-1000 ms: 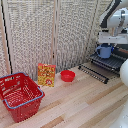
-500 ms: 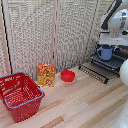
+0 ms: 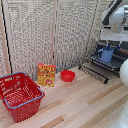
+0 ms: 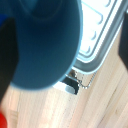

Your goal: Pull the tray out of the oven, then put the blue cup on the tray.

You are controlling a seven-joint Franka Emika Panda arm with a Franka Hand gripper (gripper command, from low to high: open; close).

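A red plastic basket [image 3: 19,95] sits nearest on the pale wooden desk [image 3: 85,102], toward the exterior view's left. Behind it a yellow-and-red box [image 3: 46,74] stands upright, with a low red bowl [image 3: 67,75] just beside it. Farther back on the exterior view's right the oven [image 3: 117,37] has its striped door flap [image 3: 95,73] folded down and the tray [image 3: 111,61] drawn out — the blue cup [image 3: 105,53] is over that tray, under the white arm. The wrist view is filled by the blurred cup [image 4: 42,42]; the end effector's dark fingers show at the left and right edges, its jaws partly open and opening
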